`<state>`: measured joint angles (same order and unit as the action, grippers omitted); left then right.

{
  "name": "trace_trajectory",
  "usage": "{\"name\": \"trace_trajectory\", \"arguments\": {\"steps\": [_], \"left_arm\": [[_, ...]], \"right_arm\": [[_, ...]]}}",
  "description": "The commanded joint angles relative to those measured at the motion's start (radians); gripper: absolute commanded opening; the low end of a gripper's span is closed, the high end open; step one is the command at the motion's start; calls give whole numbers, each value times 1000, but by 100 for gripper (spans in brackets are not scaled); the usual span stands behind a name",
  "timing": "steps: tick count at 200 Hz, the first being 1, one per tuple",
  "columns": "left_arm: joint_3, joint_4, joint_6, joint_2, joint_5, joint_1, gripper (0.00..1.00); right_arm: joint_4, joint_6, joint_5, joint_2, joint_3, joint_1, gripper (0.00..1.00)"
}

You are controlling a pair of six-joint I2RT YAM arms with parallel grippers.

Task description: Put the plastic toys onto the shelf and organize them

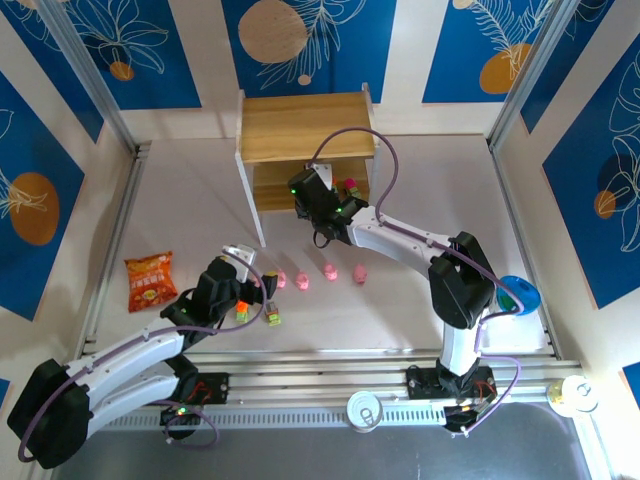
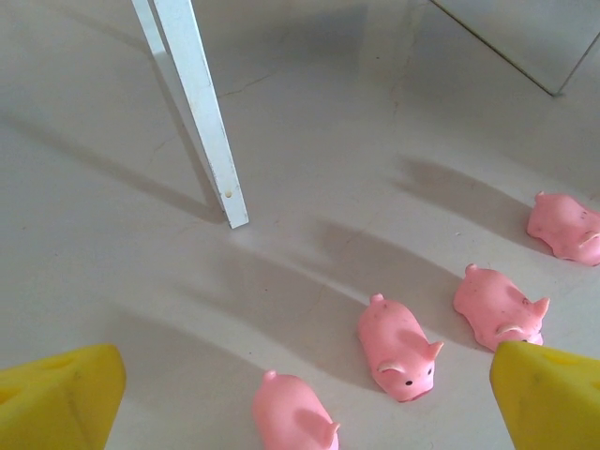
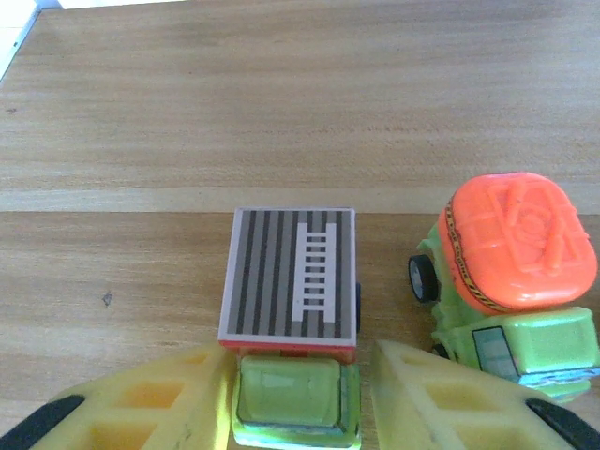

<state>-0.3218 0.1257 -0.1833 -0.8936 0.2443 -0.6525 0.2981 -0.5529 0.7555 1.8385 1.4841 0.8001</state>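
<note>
On the lower tier of the wooden shelf (image 1: 305, 125), my right gripper (image 3: 300, 375) is open around a green toy truck with a striped ladder roof (image 3: 289, 281). Its left finger touches the cab and its right finger stands a little off it. An orange-topped green truck (image 3: 511, 272) sits just to the right. My left gripper (image 2: 305, 375) hangs open over the table above pink pigs (image 2: 398, 347), with nothing between its fingers. Several pigs (image 1: 329, 271) lie in a row in front of the shelf. Two blocky toys (image 1: 272, 318) lie near my left arm.
An orange snack bag (image 1: 150, 280) lies at the left of the table. A blue bowl (image 1: 520, 293) sits at the right edge. The shelf's white front leg (image 2: 202, 122) stands just beyond the pigs. Two round cans (image 1: 365, 410) rest on the near rail.
</note>
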Motion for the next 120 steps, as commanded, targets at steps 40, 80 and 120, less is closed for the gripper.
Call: {"name": "trace_trajectory", "arguments": {"steps": [40,80,120], "left_arm": [[-28,4,-11,1,-5,13,100],[-25,3,-11,7,-2,13,100],[-24,-2,-9,11,7,13,100]], "right_arm": [[-48,21,27,-95,-92,29,44],[-70,18,50,-173,-174,55,48],[-61,4,66,-242,-233,81,49]]}}
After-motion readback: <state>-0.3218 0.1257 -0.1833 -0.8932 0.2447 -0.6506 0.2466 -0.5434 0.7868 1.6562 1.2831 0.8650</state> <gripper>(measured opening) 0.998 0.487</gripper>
